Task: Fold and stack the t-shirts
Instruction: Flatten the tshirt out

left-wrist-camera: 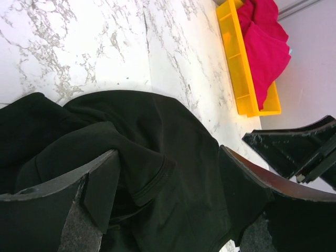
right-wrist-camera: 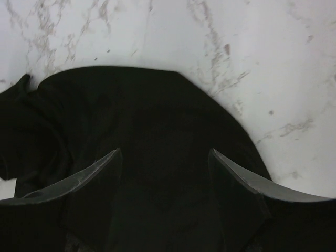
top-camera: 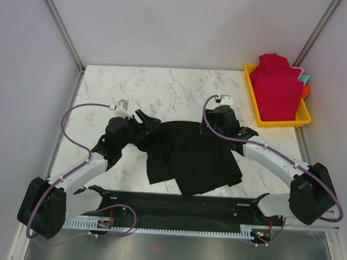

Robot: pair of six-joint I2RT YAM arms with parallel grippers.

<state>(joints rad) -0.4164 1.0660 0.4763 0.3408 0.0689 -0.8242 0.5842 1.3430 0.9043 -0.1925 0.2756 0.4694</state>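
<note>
A black t-shirt [top-camera: 189, 154] lies crumpled on the marble table between my two arms, one sleeve hem [left-wrist-camera: 152, 189] turned up at its left side. My left gripper [top-camera: 143, 126] hovers over that left edge, open, with the sleeve cloth [left-wrist-camera: 173, 157] lying loose between its fingers [left-wrist-camera: 102, 184]. My right gripper [top-camera: 216, 126] is at the shirt's far right edge, open, its fingertips [right-wrist-camera: 113, 165] spread above flat black cloth [right-wrist-camera: 163, 126]. Crimson-red t-shirts [top-camera: 276, 89] are piled in the yellow tray at the far right.
The yellow tray [top-camera: 278, 122] stands at the table's back right corner, against the right wall; its rim [left-wrist-camera: 231, 58] shows in the left wrist view. Bare marble [top-camera: 164, 89] lies behind the shirt. Grey walls close in the left, back and right sides.
</note>
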